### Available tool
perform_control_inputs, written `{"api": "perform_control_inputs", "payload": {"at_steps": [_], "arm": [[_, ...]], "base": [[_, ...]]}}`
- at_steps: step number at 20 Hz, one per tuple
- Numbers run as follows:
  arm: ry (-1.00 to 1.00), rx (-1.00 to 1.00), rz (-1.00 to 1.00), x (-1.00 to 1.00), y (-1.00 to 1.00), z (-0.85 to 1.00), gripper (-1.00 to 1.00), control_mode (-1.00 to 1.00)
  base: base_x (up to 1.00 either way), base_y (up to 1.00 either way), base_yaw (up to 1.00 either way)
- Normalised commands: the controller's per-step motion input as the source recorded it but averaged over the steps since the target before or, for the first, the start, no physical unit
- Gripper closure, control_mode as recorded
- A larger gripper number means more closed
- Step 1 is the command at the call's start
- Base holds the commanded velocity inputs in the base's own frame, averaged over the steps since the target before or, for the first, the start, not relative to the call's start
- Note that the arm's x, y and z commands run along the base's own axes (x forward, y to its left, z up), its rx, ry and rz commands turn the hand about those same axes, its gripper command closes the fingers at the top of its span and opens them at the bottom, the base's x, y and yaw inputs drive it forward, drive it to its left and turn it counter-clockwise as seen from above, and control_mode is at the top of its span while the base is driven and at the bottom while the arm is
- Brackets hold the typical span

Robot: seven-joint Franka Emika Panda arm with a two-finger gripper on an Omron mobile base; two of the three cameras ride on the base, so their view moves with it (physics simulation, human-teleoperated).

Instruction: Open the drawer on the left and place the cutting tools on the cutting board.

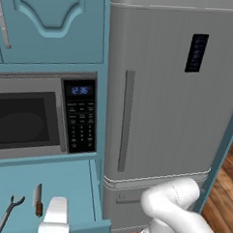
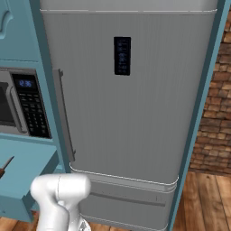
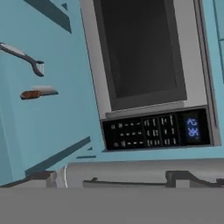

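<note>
In the drawer (image 1: 76, 184) below the microwave (image 1: 26, 116), pulled out and showing its flat teal floor, both cutting tools lie in plain sight. The knife (image 1: 38, 200) lies roughly mid-floor, blade toward the back edge and brown handle toward the front, and the forked tool (image 1: 9, 212) sits just to its left, a little nearer the front edge, the two close but apart. They're loose and flat, nothing on top of them, so I'd judge the opening step done and the picking about to start. The claw (image 3: 116, 180) hangs above with its tips spread as wide as they go and nothing between them; it has hold of nothing. From the hand view it's looking down past the microwave's keypad, with the knife and the forked tool off to one side, so it isn't lined up over either yet. The arm (image 1: 174, 204) curls in low from beside the fridge (image 2: 135, 113), which would explain the sideways look. The next move probably calls for swinging over the knife and squaring the tips across its slim handle, then carrying it to the cutting board. Around it: an arched teal cabinet door (image 1: 51, 18) above the microwave, a tall grey fridge with a dark panel, a wooden floor (image 2: 207, 198) and a brick wall (image 2: 221, 103) on the right.
</note>
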Motion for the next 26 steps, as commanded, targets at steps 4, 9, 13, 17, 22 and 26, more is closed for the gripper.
{"api": "perform_control_inputs", "payload": {"at_steps": [4, 9, 13, 17, 22, 26], "arm": [[0.09, 0.19, 0.0, 0.66, -0.52, 0.06, -1.0, -1.0], [0.17, 0.32, 0.0, 0.84, -0.43, 0.0, -1.0, -1.0], [0.37, 0.37, 0.0, 0.96, -0.3, 0.0, -1.0, -1.0], [0.52, 0.39, 0.0, 0.85, -0.16, 0.0, -1.0, -1.0], [0.66, 0.35, 0.0, 0.66, -0.02, -0.07, -1.0, -1.0], [0.72, 0.24, 0.0, 0.34, 0.0, -0.16, -1.0, -1.0]], "base": [[0.0, 0.0, 0.0], [0.0, 0.0, 0.0], [0.0, 0.0, 0.0], [0.0, 0.0, 0.0], [0.0, 0.0, 0.0], [0.0, 0.0, 0.0]]}}
